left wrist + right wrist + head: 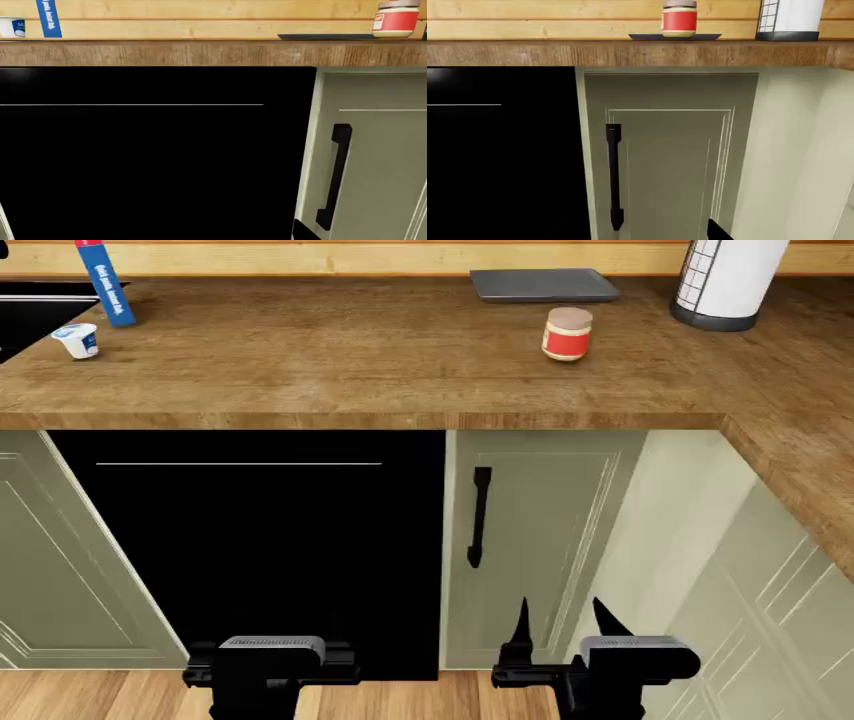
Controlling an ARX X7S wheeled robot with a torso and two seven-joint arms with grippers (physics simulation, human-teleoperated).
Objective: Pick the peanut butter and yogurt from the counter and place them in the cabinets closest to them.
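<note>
Head view shows both hands low before the cabinet fronts: the right hand (pixel 558 625) with fingers spread, the left hand (pixel 271 660) with fingers unseen, so its state cannot be told. Beyond them, on the counter (pixel 334 360), the peanut butter (pixel 567 334) stands well ahead of the right hand, and the yogurt (pixel 76 340) sits far left beside a blue box (pixel 106 282).

Bare counter (pixel 334 360) surrounds the peanut butter (pixel 567 334); the grey tray (pixel 543 285) lies behind it. A blue box (pixel 104 282) stands close behind the yogurt (pixel 76 340).
</note>
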